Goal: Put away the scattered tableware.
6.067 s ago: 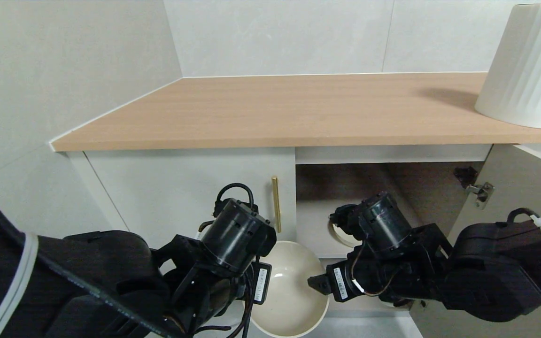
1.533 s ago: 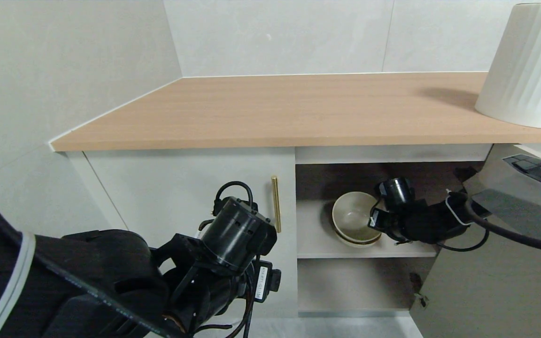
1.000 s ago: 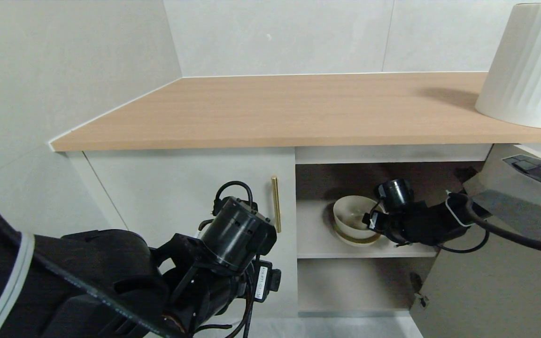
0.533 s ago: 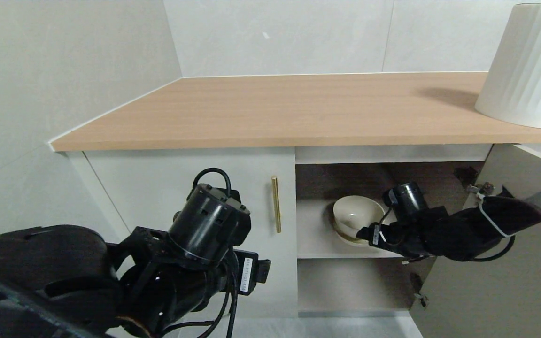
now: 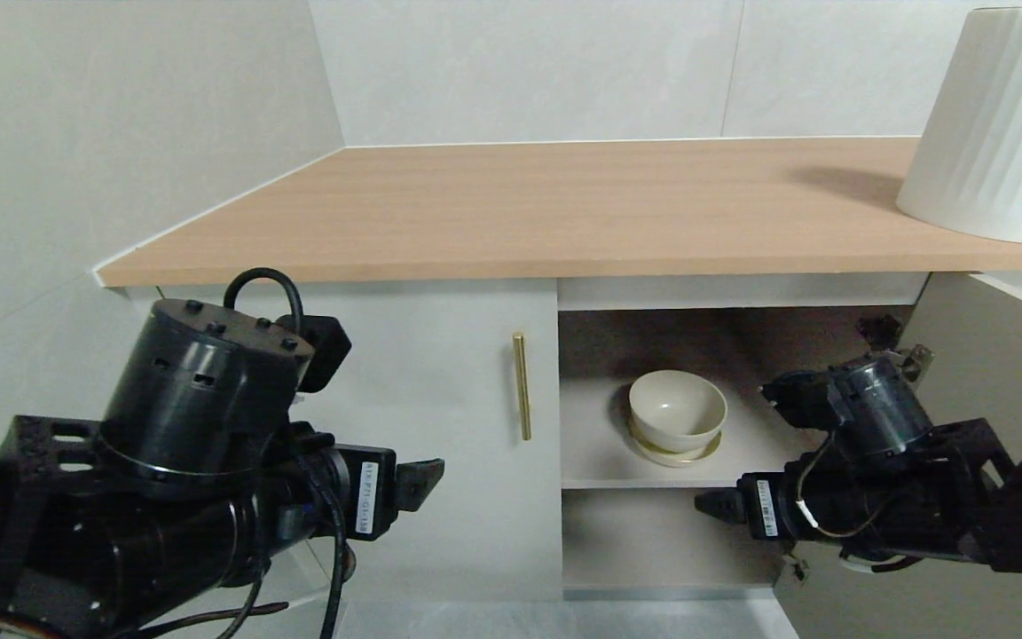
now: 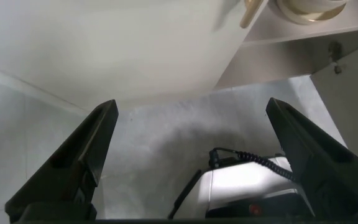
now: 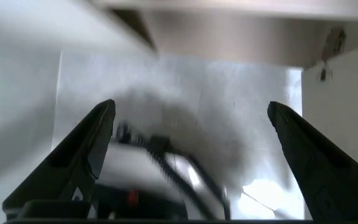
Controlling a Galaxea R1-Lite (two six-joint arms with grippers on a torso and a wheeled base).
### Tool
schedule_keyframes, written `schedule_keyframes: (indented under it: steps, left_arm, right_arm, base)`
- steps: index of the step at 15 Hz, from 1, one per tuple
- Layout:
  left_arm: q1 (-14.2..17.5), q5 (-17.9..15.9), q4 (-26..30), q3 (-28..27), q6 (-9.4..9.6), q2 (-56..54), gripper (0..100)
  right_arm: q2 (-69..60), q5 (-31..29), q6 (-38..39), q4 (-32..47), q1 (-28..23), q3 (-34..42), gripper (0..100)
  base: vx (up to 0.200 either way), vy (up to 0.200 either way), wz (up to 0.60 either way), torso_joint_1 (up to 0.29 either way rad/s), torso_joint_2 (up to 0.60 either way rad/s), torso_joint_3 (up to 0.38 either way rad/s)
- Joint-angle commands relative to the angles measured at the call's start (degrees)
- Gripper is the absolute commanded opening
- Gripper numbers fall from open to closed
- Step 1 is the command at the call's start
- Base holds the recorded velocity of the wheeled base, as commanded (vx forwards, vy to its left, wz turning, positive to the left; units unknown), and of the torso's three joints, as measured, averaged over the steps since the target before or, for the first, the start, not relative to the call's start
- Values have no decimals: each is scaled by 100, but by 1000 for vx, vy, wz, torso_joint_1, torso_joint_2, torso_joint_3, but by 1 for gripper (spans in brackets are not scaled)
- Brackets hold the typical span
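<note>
While the cabinet [image 5: 733,291] stands with its right door [image 5: 986,346] swung wide, the cream bowl [image 5: 678,410] sits nested on a second dish [image 5: 676,456] on the upper shelf [image 5: 595,448], above and beyond the right gripper [image 5: 717,508], the nearer of the two. Both it and the left gripper [image 5: 418,475] gape wide, holding and touching nothing.

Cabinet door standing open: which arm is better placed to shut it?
Right. The right gripper, open and empty, hangs beside the open door; the left gripper sits across, before the closed door.
</note>
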Motion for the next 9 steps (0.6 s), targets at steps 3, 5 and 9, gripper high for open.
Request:
schedule_keyframes:
  steps: [3,5,9]
  left_arm:
    - [76,-102,-25,243,52,-358,100]
    - [76,-102,-52,304,70,-332,100]
    - [76,-102,-52,313,70,-288,100]
  right_arm:
    - [-888,8,-133,436,140,19,100]
    - [-967,8,-133,586,149,11,100]
    - [-1213,-1,-142,788,237,-7,100]
  base:
    - [0,0,0,0,0,0]
    - [0,0,0,0,0,0]
    - [-50,0,0,1,1,2]
